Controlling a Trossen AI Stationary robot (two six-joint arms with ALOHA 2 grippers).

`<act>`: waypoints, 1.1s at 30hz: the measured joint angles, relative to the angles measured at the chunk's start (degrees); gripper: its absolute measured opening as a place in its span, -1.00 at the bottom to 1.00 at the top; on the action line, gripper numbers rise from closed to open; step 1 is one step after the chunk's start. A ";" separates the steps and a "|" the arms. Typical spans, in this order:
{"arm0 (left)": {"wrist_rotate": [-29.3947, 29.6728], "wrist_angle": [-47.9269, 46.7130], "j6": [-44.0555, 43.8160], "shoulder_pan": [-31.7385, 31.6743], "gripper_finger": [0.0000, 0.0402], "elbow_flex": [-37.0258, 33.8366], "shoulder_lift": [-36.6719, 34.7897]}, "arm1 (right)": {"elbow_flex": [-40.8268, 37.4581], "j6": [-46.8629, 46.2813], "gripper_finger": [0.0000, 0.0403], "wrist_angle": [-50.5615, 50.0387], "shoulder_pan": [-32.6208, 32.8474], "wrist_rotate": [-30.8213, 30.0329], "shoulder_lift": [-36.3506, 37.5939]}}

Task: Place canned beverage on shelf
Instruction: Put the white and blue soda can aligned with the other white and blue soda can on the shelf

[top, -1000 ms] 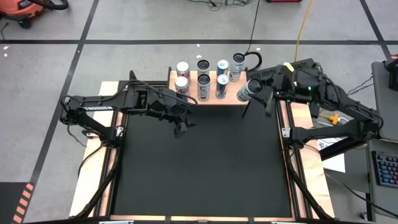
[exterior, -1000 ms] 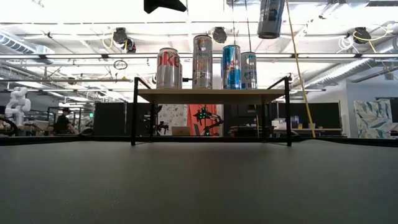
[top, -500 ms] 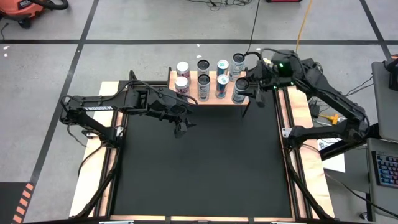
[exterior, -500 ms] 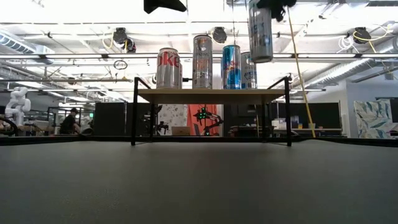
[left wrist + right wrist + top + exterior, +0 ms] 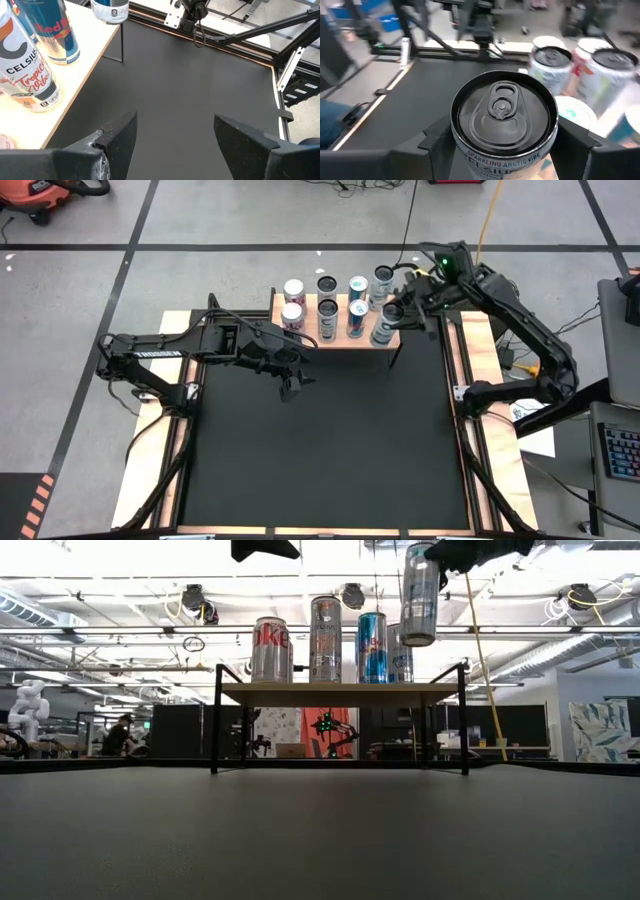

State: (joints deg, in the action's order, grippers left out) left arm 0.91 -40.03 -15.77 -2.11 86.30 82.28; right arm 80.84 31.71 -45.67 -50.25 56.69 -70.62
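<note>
Above shelf (image 5: 340, 335): can (image 5: 384, 325) between right fingers (image 5: 432, 135)

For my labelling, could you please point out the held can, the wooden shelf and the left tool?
Silver can held by right tool (image 5: 418, 602): low view, side wall.
Light wooden shelf (image 5: 340, 693): low view, front edge.
Left tool (image 5: 291, 386): high view, between fingertips.

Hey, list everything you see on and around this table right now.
shelf: one, light wood with black legs, far edge of the table.
standing cans: seven, silver, white and blue, two rows on the shelf.
held can: one, silver, hanging above the shelf's right end.
table mat: one, black, under both arms.
person: one, dark, far back in the room.
left end effector: open, over the mat in front of the shelf.
right end effector: shut on the held can.
</note>
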 joint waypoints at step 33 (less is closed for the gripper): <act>0.00 0.11 1.51 -0.01 0.33 0.00 -0.01 | -0.07 9.74 0.17 -3.25 -11.44 1.73 -11.10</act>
State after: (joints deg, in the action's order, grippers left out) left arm 0.91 -39.92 -14.26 -2.12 86.30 82.27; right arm 80.77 41.45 -48.92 -61.69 58.41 -81.71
